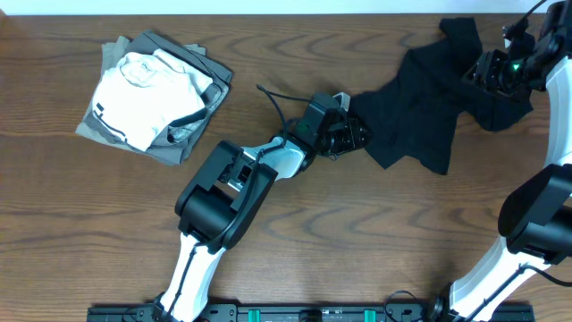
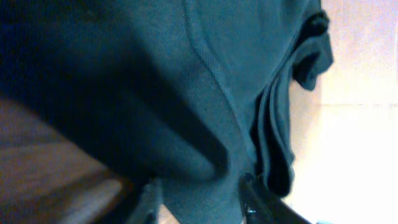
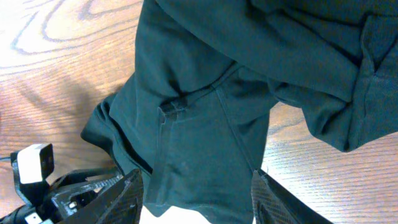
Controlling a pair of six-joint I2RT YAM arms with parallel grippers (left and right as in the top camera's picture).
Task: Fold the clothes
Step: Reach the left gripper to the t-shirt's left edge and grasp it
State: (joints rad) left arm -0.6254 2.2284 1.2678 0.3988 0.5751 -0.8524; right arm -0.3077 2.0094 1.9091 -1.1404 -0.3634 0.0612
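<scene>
**Black shirt: position and grip state**

The black shirt (image 1: 420, 107) is spread crumpled across the table (image 1: 357, 250) at the far right. One end lies between the left fingers (image 2: 261, 202). Fabric is below the open right fingers (image 3: 127, 196); it is not clamped.

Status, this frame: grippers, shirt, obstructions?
Left gripper closing on black shirt, left end. Right gripper open above its right end. Shirt bunched, unfolded. Folded pile apart, nothing blocking.

No text, label or number can be read on the black shirt (image 1: 420, 98) or elsewhere.
</scene>
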